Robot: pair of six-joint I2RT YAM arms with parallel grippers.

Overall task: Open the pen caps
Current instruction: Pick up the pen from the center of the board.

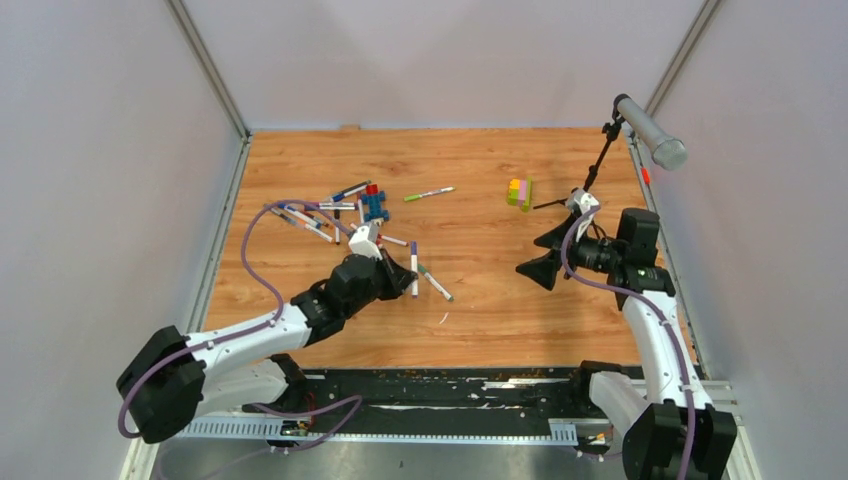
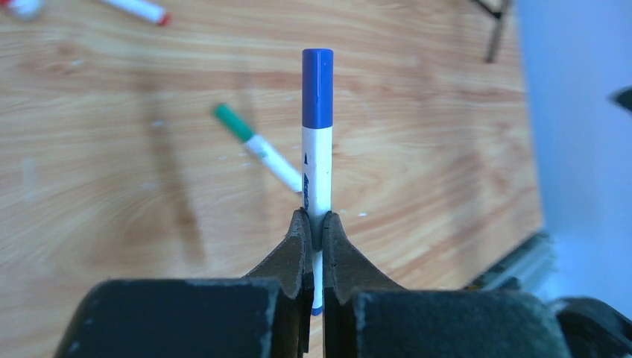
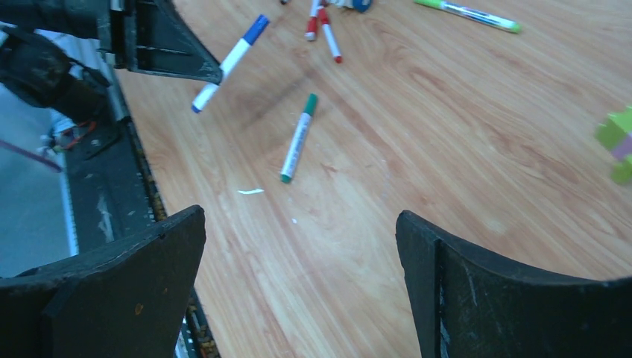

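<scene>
Top view: the left pincer point(image 1: 406, 282) is clenched on a slim white-barrelled marker pen point(image 1: 413, 262) near the middle of the wooden tabletop point(image 1: 480, 320). A green-capped white pen point(image 1: 436, 284) lies just beside it. A loose heap of pens point(image 1: 312, 215) lies farther left, next to a blue-and-red toy brick figure point(image 1: 374, 204). The right pincer point(image 1: 527, 255) hangs released, well apart from the pens, near a yellow-green-pink block stack point(image 1: 520, 192) and a grey microphone point(image 1: 650, 131).

Left wrist view: the left pincer point(image 2: 317, 233) grips the slim white-barrelled marker pen point(image 2: 319, 168) low on its barrel. The blue plastic cap point(image 2: 317, 88) is seated on the far end. The green-capped white pen point(image 2: 261, 149) lies on the tabletop point(image 2: 112, 186) behind.

Right wrist view: the right pincer point(image 3: 300, 218) stands wide, nothing between its jaws. Beyond it the left pincer point(image 3: 175, 56) holds the slim white-barrelled marker pen point(image 3: 227, 63) off the tabletop point(image 3: 447, 149). The green-capped white pen point(image 3: 297, 138) lies below.
</scene>
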